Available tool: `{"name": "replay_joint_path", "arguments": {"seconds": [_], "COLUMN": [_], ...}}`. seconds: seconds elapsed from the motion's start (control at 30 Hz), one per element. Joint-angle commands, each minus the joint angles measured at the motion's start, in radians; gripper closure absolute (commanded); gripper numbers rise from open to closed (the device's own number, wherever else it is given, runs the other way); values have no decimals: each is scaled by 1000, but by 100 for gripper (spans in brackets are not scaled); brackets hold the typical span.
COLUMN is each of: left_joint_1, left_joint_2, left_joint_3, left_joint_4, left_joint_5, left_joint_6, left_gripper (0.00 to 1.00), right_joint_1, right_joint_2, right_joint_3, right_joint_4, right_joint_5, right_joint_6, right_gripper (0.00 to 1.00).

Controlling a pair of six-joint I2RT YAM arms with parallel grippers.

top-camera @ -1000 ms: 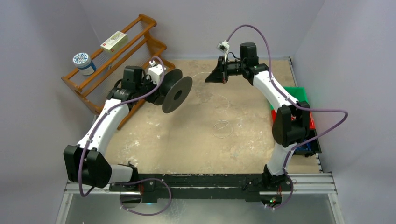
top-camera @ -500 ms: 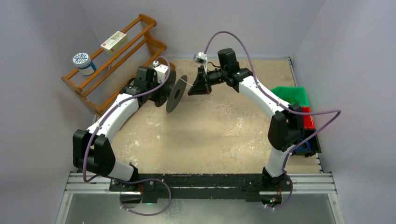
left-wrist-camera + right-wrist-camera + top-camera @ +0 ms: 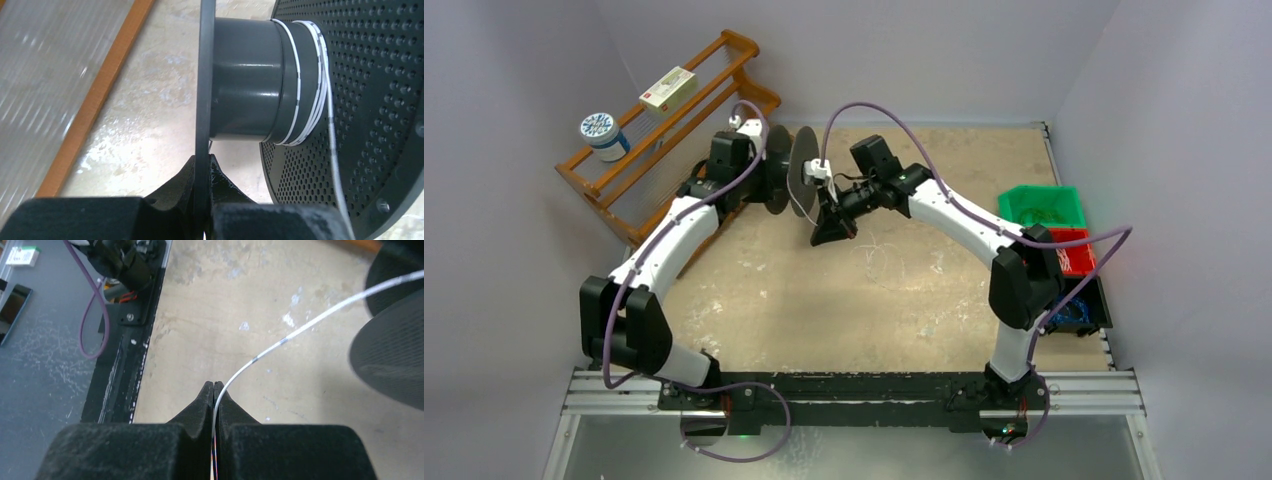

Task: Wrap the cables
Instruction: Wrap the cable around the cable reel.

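On the near side of the spool [image 3: 245,85], the right end effector [image 3: 214,390] is clenching the cable [image 3: 300,330], having swung there from just to the spool's right. By my reading, another turn is going on. The left end effector [image 3: 202,167] is gripping the spool's flange. Slack lying on the worktop [image 3: 225,315] right of the spool is barely showing, and its end is impossible to trace.
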Motion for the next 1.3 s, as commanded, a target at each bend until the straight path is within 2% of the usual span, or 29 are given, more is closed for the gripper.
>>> {"name": "replay_joint_path", "arguments": {"seconds": [0.0,0.23,0.43,0.67,0.77,0.83,1.0,1.27], "left_joint_1": [36,130,159,161,161,160,159,159], "left_joint_2": [-77,-121,-184,-244,-249,-260,-310,-324], "left_joint_3": [71,59,13,-16,20,32,16,-13], "left_joint_4": [172,286,325,334,217,129,2,-84], "left_joint_5": [119,363,561,726,777,748,669,689], "left_joint_6": [-123,-250,-238,-222,-87,56,304,461], "left_gripper": [100,100,100,100,100,100,100,100], "right_joint_1": [-4,-27,-134,-236,-274,-301,-356,-385], "right_joint_2": [-52,-61,-59,-24,-33,-46,-83,-99], "right_joint_3": [-78,-142,-152,-148,-142,-134,-104,-31], "right_joint_4": [-28,-41,14,78,100,102,95,76], "right_joint_5": [24,1,-28,-14,-10,-4,15,-5], "right_joint_6": [-70,-65,7,114,149,158,162,180], "right_gripper": [100,100,100,100,100,100,100,100]}}
